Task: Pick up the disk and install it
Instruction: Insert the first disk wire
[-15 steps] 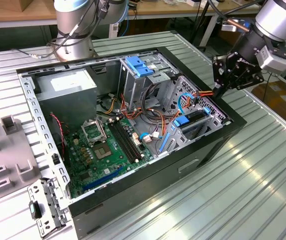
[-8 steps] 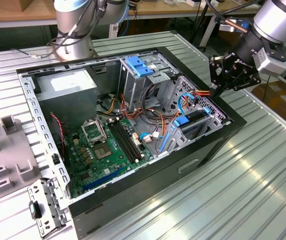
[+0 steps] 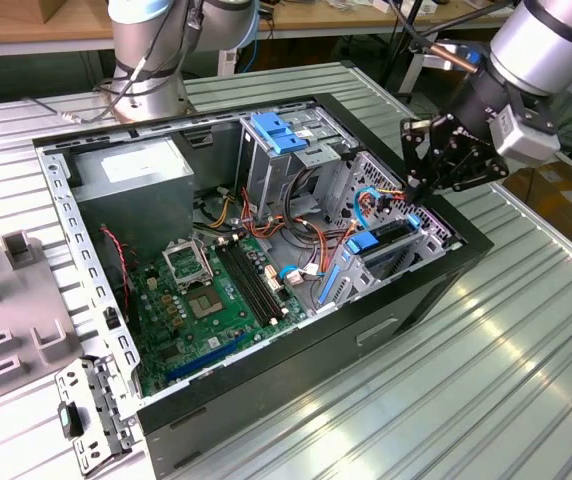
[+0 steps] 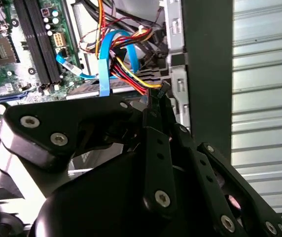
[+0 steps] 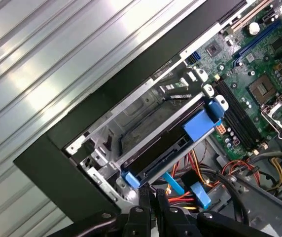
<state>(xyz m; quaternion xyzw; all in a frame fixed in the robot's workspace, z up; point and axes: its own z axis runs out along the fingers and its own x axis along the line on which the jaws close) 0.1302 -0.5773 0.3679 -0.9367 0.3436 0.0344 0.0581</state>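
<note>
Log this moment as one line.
hand: shut, holding a cable | location: above the case's drive cage, by the cables | disk: seated in cage, blue carrier showing

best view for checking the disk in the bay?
First wrist view: the disk lies lengthwise in the metal bay, blue carrier ends visible. The exterior view shows it small, below the gripper. The second wrist view shows mostly cables there.

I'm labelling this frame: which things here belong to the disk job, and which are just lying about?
Job:
disk, sitting in the drive cage
gripper, beside the cage
computer case

Lying about:
metal bracket on the table
grey fixture
</note>
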